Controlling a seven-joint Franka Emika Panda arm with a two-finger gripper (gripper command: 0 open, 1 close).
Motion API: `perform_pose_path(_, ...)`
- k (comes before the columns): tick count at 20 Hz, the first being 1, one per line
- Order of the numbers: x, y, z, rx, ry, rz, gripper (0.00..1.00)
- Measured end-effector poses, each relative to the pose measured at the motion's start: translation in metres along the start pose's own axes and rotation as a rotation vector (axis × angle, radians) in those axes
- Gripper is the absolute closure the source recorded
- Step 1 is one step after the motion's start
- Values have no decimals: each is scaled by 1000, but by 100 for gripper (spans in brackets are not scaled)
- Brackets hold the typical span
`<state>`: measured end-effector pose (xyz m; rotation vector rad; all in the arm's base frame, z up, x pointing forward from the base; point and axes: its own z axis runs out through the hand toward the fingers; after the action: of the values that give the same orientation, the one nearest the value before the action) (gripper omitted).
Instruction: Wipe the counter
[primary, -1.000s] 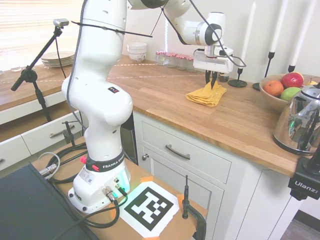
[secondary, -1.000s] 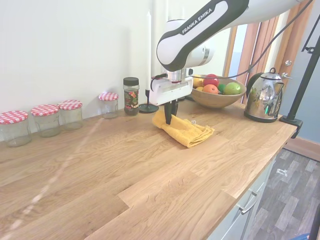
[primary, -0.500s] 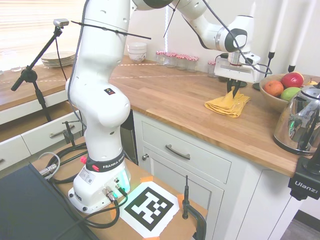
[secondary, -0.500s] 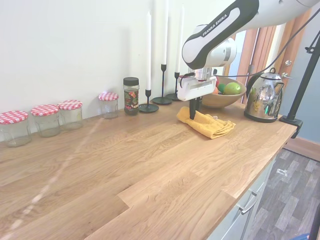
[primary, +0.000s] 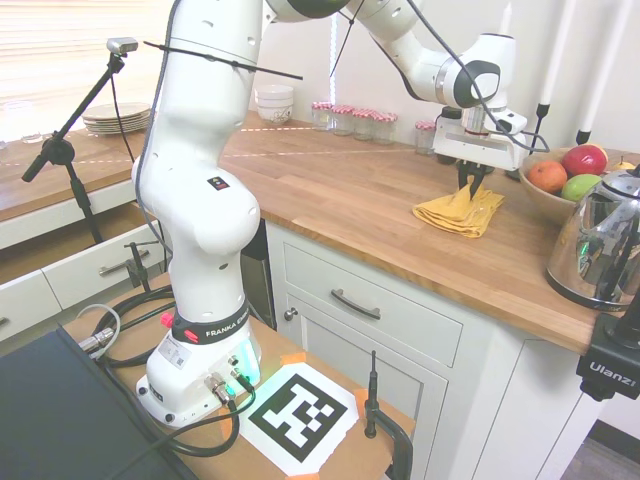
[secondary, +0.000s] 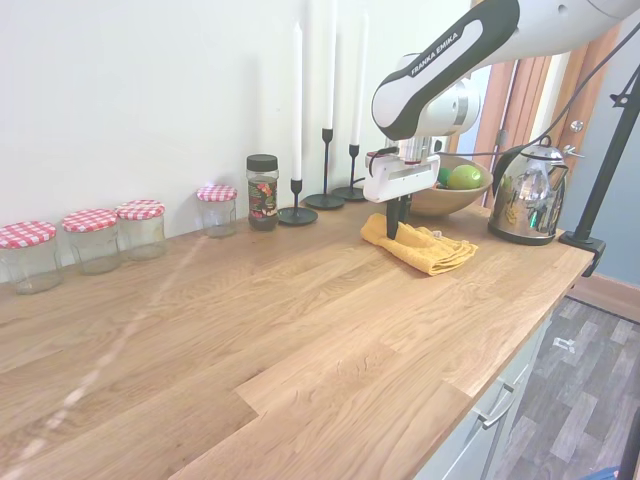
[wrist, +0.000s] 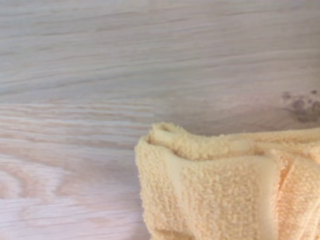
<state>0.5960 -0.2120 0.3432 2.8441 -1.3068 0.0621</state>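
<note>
The counter (primary: 350, 200) (secondary: 250, 340) is a long warm-brown wooden worktop over white cabinets. A crumpled yellow cloth (primary: 458, 210) (secondary: 425, 249) (wrist: 230, 190) lies on it, near the fruit bowl. My gripper (primary: 468, 186) (secondary: 396, 226) points straight down, shut on a raised fold of the yellow cloth and pressing it to the wood. In the wrist view the cloth's terry edge fills the lower right over bare plank grain (wrist: 100, 75).
A wooden bowl of fruit (primary: 560, 180) (secondary: 440, 190) and a steel kettle (primary: 600, 250) (secondary: 525, 195) stand just beyond the cloth. Tall candlesticks (secondary: 297, 205), a spice jar (secondary: 262, 190) and red-checked lidded jars (secondary: 90, 235) line the wall. White bowls (primary: 274, 103) and plates (primary: 115, 117) sit further along.
My gripper has dragged the yellow cloth along the counter toward the fruit bowl and kettle. Most of that slide came in the first half second, then only a small shift.
</note>
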Motion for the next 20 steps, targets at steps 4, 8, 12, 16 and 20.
perform_pose_path(4, -5, -10, 2, 1, -1, -18, 100)
perform_pose_path(8, -20, -33, 2, 6, 1, -43, 100)
perform_pose_path(12, -44, -63, 3, 12, 4, -53, 100)
perform_pose_path(16, -83, -97, 3, 26, 6, -59, 100)
perform_pose_path(20, -140, -137, 3, 39, 14, -69, 100)
